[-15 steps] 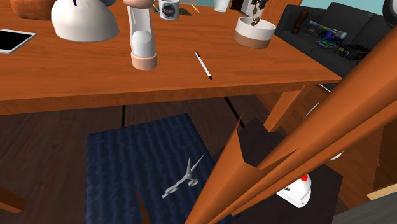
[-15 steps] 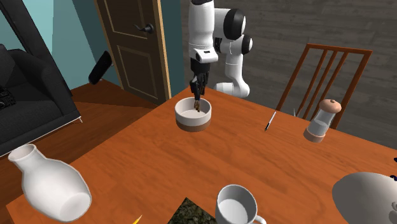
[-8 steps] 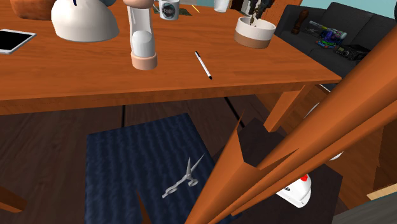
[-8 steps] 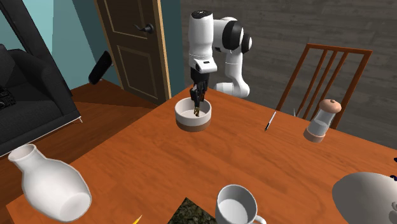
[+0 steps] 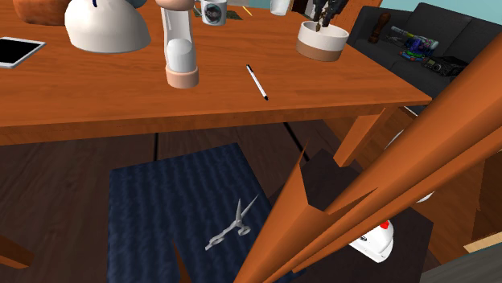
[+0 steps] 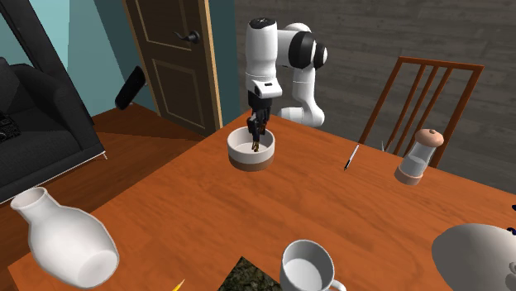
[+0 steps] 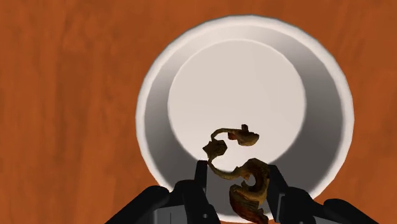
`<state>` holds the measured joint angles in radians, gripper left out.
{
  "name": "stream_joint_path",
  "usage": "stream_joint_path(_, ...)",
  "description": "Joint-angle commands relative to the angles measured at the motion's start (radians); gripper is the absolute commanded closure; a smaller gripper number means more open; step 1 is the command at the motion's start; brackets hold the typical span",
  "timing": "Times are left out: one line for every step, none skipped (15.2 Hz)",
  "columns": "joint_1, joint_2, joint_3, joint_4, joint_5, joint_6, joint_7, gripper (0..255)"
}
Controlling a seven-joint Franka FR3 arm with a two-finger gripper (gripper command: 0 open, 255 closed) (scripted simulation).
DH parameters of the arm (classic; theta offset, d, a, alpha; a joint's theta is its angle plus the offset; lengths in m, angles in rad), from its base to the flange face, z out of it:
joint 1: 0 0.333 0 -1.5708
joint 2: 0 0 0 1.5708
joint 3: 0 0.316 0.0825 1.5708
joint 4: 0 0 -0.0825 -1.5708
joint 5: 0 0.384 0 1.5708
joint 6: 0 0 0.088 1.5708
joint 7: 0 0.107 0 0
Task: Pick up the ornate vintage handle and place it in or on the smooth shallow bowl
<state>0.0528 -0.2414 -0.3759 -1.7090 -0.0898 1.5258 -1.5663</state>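
A white shallow bowl [image 6: 237, 154] with a brown base stands on the wooden table [image 6: 207, 215], near the edge closest to the arm. My black gripper [image 6: 256, 132] hangs right over it, shut on the ornate brown scrolled handle [image 6: 256, 144]. In the wrist view the fingers [image 7: 202, 178] clasp the handle [image 7: 249, 181] at its thick end, and its curled tip reaches over the bowl's inner floor. From the shoulder view the gripper [image 5: 325, 14] and the handle [image 5: 321, 25] sit just above the bowl [image 5: 318, 48].
A pen [image 5: 257, 82] and a tall grinder [image 5: 181, 48] lie between the bowl and the shoulder view's left. A white vase [image 6: 66, 240], a mug [image 6: 308, 269] and a white dome [image 5: 104, 28] stand on the table. A chair [image 6: 422, 83] is at its side. Scissors [image 5: 233, 229] lie on the rug below.
The gripper has come down a little with the handle, so the handle's tip now hangs lower inside the bowl's rim. The grip is unchanged.
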Motion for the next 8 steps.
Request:
stream_joint_path(0.0, 0.003, 0.0, -0.007, 0.0, -0.002, 0.001, 255)
stream_joint_path(0.0, 0.003, 0.0, -0.008, 0.0, -0.001, 0.001, 0)
stream_joint_path(0.0, 0.005, -0.001, -0.006, 0.001, -0.002, -0.001, 0)
stream_joint_path(0.0, 0.004, -0.001, -0.007, 0.0, -0.002, 0.0, 0)
stream_joint_path(0.0, 0.003, 0.0, -0.008, 0.0, -0.001, 0.0, 0)
stream_joint_path(0.0, 0.002, 0.0, -0.009, 0.0, -0.001, 0.0, 0)
stream_joint_path(0.0, 0.003, 0.0, -0.007, 0.0, -0.002, 0.001, 0)
stream_joint_path(0.001, 0.016, -0.001, 0.04, 0.004, -0.038, -0.003, 0)
